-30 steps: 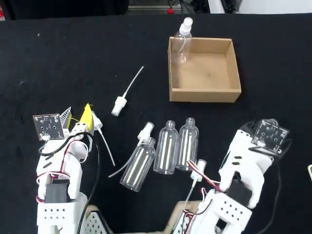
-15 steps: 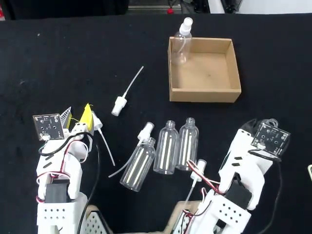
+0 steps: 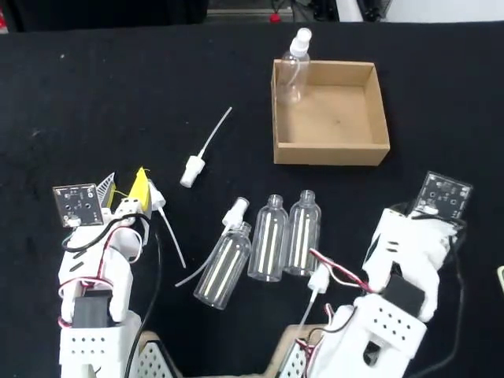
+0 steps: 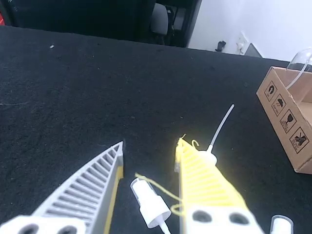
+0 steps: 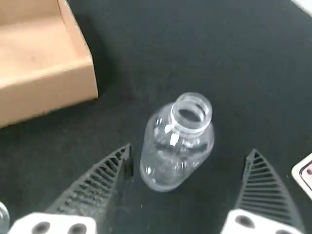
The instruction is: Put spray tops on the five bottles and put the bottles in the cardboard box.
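To grip well, I judge the right claw should close low on the body of the uncapped bottle, squarely and gently, so it neither tips nor buckles. The bottle stands upright on the desk, near a corner of the cardboard box but apart from it. The right claw gapes wide around it, touching nothing. The left claw, well apart from the box, is spread and empty, with a spray top lying between its fingers.

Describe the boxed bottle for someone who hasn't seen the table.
Start at the cardboard box, far side of the black table. A clear bottle stands in its far left corner, white spray top fitted. It is the only bottle inside the box.
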